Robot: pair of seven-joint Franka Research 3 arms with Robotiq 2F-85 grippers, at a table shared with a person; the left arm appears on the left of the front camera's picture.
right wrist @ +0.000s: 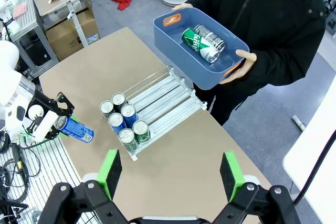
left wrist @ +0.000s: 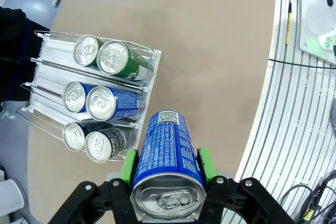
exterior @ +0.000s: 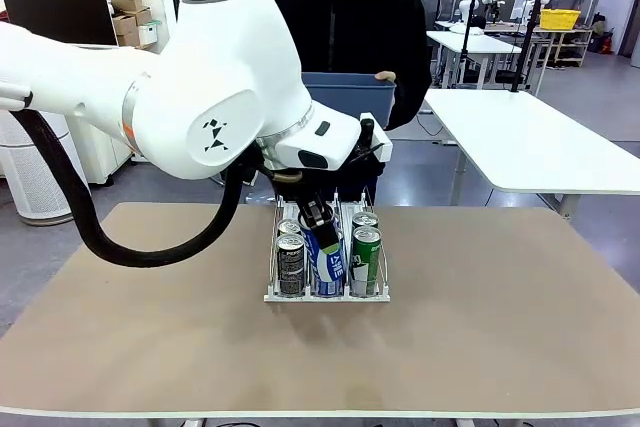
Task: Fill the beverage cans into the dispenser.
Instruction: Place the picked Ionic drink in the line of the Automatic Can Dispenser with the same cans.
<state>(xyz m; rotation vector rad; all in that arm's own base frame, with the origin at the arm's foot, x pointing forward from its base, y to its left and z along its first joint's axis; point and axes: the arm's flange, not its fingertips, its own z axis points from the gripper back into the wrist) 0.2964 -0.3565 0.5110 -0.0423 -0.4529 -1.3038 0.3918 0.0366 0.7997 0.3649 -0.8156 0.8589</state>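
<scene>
My left gripper (left wrist: 167, 165) is shut on a blue-and-white beverage can (left wrist: 167, 153), its green pads (left wrist: 128, 167) pressing both sides near the silver top. In the front view this can (exterior: 328, 259) hangs tilted from the left gripper (exterior: 318, 219), above the table on my side of the dispenser (exterior: 272, 295). The dispenser (left wrist: 47, 72) holds two green cans (left wrist: 118, 60), two blue cans (left wrist: 105, 103) and two black cans (left wrist: 100, 145) at its near end. My right gripper (right wrist: 170, 177) stands open high above the table, nothing between its fingers.
At the far side a person holds a blue tub (right wrist: 173, 40) containing a green can (right wrist: 195, 40) and a dark can (right wrist: 210, 36). The rear of the dispenser's lanes (right wrist: 168, 95) is free. Bare tabletop lies on both sides of the rack.
</scene>
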